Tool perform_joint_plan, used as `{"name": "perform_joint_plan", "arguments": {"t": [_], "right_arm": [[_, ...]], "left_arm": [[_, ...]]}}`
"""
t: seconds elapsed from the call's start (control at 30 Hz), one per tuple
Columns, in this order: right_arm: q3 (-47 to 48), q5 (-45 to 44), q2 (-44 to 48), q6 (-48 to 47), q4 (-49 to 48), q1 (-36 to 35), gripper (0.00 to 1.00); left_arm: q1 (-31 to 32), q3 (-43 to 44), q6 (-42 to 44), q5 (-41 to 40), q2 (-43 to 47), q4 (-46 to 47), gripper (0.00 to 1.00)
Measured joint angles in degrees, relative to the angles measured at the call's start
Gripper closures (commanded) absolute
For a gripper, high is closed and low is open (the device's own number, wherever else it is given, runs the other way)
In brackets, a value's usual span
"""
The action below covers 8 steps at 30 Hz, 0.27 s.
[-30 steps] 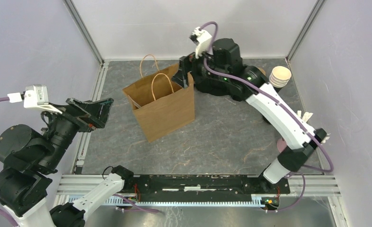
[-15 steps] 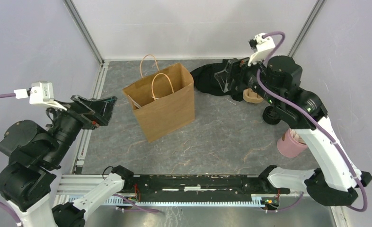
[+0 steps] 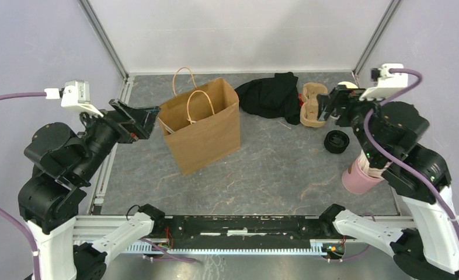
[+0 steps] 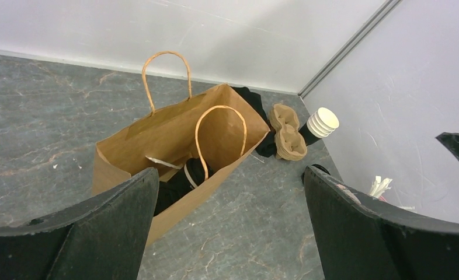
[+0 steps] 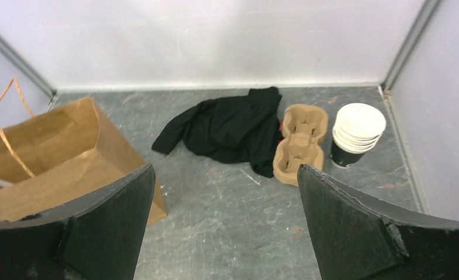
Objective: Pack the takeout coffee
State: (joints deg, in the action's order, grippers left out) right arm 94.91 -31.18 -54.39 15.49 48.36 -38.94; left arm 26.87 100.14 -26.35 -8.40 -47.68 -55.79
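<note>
A brown paper bag (image 3: 207,131) stands open left of the table's middle. In the left wrist view, a black lidded cup of the takeout coffee (image 4: 192,169) shows deep inside the bag (image 4: 169,137). A second dark shape (image 4: 170,189) lies beside it; I cannot tell what it is. My left gripper (image 3: 142,119) hovers open just left of the bag, and nothing sits between its fingers (image 4: 230,175). At the right, my right gripper (image 3: 326,105) is raised and open above the cardboard carrier, also empty (image 5: 225,169).
A black cloth (image 3: 271,96) lies behind the bag on its right. A cardboard cup carrier (image 5: 300,140) lies beside it, with a stack of lidless cups (image 5: 355,131) in the back right corner. A loose black lid (image 3: 336,141) and a pink container (image 3: 361,178) sit at the right. Walls close three sides.
My right arm has pulled back from the bag's mouth and swung right, over the carrier. My left arm has moved closer to the bag.
</note>
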Motion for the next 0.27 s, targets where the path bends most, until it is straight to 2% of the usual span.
{"name": "perform_joint_plan", "arguments": {"t": [0.27], "right_arm": [[1.6, -7.8, 2.6, -1.2, -2.3, 0.0, 0.02]], "left_arm": [[0.0, 0.0, 0.0, 0.1, -1.3, 1.2, 0.01]]}}
